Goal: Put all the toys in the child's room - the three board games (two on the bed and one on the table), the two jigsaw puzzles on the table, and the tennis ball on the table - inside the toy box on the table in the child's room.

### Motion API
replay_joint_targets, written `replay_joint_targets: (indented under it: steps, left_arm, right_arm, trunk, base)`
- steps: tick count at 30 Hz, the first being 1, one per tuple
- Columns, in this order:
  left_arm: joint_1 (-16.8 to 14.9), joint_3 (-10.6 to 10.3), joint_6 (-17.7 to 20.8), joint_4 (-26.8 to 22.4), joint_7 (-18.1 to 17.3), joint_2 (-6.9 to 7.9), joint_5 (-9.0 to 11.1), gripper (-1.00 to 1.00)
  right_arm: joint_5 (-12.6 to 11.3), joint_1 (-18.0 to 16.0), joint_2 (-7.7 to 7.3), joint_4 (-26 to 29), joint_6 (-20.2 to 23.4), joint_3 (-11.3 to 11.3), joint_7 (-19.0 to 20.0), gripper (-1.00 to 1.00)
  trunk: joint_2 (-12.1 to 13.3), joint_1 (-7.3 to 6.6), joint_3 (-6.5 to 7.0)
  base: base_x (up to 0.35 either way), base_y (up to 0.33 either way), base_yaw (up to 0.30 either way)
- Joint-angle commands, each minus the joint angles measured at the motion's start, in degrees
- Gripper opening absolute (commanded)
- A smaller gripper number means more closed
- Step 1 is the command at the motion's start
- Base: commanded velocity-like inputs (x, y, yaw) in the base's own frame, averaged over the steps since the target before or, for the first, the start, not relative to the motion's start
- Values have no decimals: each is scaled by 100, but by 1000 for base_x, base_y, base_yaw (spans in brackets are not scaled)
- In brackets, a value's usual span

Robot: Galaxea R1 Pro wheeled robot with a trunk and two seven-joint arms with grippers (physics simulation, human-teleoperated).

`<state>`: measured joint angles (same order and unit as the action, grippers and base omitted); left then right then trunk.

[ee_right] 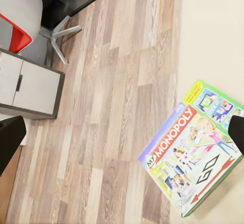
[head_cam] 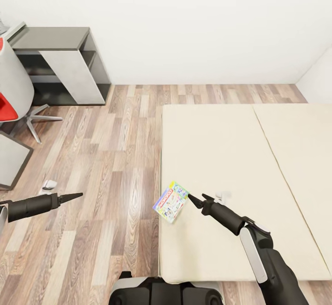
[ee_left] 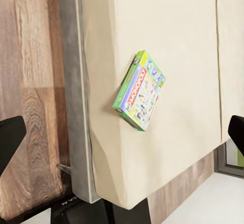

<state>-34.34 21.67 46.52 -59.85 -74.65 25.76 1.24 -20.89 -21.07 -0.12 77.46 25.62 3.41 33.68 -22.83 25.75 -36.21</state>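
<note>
We see a green-edged board game (head_cam: 171, 201) overhanging the bed (head_cam: 221, 148) edge, our right gripper (head_cam: 192, 199) beside it, released, left gripper (head_cam: 79, 195) over the floor (head_cam: 110, 157), state unclear.

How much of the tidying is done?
Nothing looks put away from here. The green-edged board game lies at the bed's edge, poking over it. The right gripper hovers beside it, open, holding nothing. Grabbing it and carrying it to the toy box are left.

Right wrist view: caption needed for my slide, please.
Open right gripper poised above the green-edged Monopoly board game overhanging the bed edge.
</note>
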Motion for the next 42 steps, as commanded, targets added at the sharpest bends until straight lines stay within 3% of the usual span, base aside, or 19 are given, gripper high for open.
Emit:
replay_joint_targets:
  steps: [1, 29, 42]
  left_arm:
    - [-3, -1, 59, 0, -13, 0, 15, 100]
    - [-3, 10, 60, 0, -23, 14, 9, 100]
    - [-3, 5, 59, 0, -316, 10, -4, 100]
  right_arm:
    - [-47, -2, 5, 4, 48, 8, 7, 100]
    - [-38, -2, 28, -11, 48, -2, -7, 100]
    - [-38, -2, 23, -1, 48, 5, -4, 100]
  trunk:
    - [-8, 3, 3]
    - [-8, 3, 265]
    - [-8, 3, 387]
  base:
    - [0, 0, 0]
    - [0, 0, 0]
    - [0, 0, 0]
